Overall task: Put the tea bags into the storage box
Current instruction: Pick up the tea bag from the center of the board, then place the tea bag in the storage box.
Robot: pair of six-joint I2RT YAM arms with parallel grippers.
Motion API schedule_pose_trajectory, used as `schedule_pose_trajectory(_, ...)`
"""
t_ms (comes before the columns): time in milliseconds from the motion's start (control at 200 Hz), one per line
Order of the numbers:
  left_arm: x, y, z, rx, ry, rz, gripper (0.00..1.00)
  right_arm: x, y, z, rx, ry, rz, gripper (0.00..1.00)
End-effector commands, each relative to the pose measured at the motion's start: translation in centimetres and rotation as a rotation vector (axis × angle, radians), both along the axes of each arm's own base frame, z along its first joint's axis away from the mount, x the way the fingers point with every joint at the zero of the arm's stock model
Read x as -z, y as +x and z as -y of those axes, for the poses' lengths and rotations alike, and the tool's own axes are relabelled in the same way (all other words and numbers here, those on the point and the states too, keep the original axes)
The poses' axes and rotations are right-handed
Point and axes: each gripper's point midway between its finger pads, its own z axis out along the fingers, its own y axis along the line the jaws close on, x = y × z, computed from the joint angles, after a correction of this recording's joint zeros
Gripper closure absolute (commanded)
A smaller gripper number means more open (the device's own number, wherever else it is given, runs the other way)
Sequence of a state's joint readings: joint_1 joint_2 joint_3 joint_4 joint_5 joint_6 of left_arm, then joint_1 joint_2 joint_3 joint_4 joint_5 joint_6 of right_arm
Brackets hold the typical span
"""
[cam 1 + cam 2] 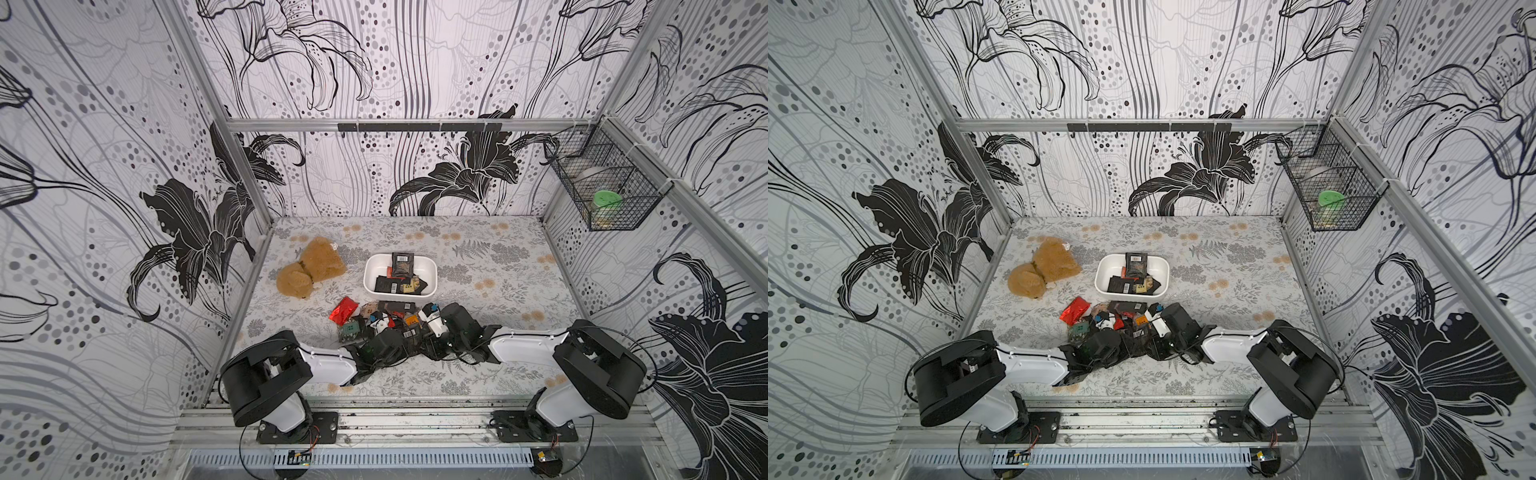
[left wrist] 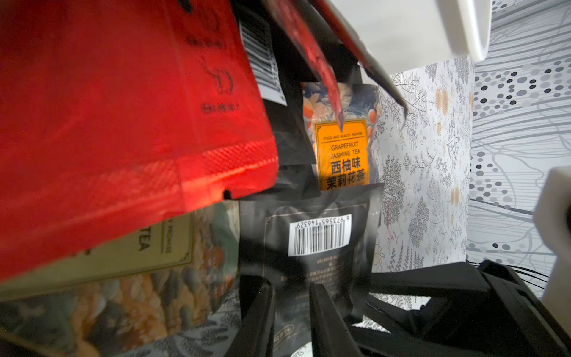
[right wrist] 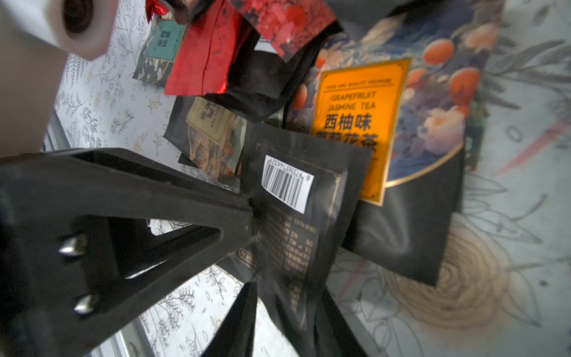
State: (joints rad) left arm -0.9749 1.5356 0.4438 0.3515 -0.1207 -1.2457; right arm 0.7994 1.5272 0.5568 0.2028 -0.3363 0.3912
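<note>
black sachet (image 3: 290, 216) seemingly pinched in right jaws; left jaws narrow near red sachet (image 2: 123, 123).

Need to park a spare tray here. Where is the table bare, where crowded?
Bare patterned tablecloth lies between the white plastic storage box and the right wall, and along the back wall behind the box. Crowded: the heap of foil tea bags in front of the box, and the brown plush toy to its left.
</note>
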Motion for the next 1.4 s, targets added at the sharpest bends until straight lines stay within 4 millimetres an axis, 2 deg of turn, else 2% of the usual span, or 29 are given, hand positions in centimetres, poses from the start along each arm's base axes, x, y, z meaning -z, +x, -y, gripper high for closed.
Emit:
schedule_pose_trajectory(0,1.5,-0.6,-0.6,0.009,0.049,-0.030,0.75,-0.8,-0.3,-1.2,-0.057,0.038,0.017,0.70)
schedule_pose_trajectory(175,1.1,-0.5,-0.3,0.015,0.046,-0.017,0.75,-0.8,-0.5,-1.4,-0.068,0.036,0.021,0.71)
schedule_pose_trajectory(330,0.0,-0.3,-0.2,0.018,0.038,0.014,0.75,-0.9,-0.5,-1.5,-0.076,0.028,0.031,0.88)
schedule_pose_trajectory(456,-1.8,0.0,-0.5,0.010,0.027,0.056,0.75,-1.4,-0.6,-1.3,-0.080,0.031,0.058,1.00)
schedule_pose_trajectory(561,-3.3,0.3,-1.3,0.000,0.052,0.102,0.77,-1.8,-0.7,-0.6,-0.063,0.019,0.081,1.00)
schedule_pose_trajectory(681,-5.0,0.8,-2.7,-0.017,0.147,0.145,0.71,-3.0,-1.0,0.0,-0.056,0.030,0.106,1.00)
schedule_pose_trajectory(761,-6.3,1.1,-4.3,-0.054,0.203,0.176,0.61,-4.2,-0.9,0.8,-0.016,0.035,0.133,1.00)
schedule_pose_trajectory(886,-7.4,1.2,-7.8,-0.159,0.275,0.222,0.42,-6.3,1.1,3.6,0.162,-0.042,0.198,1.00)
schedule_pose_trajectory(1046,-7.1,0.6,-11.2,-0.271,0.275,0.245,0.29,-11.0,3.9,5.6,0.395,-0.033,0.271,1.00)
schedule_pose_trajectory(1131,-6.5,0.1,-12.1,-0.300,0.239,0.244,0.25,-13.4,6.1,5.6,0.481,-0.023,0.330,1.00)
schedule_pose_trajectory(1216,-5.8,-0.4,-12.8,-0.320,0.199,0.241,0.24,-15.5,8.6,4.7,0.530,-0.001,0.369,1.00)
schedule_pose_trajectory(1297,-5.1,-0.8,-12.9,-0.314,0.157,0.236,0.24,-16.3,11.2,3.3,0.547,0.029,0.369,1.00)
schedule_pose_trajectory(1392,-4.5,-1.3,-13.3,-0.317,0.139,0.215,0.23,-15.9,14.5,1.7,0.547,0.048,0.319,1.00)
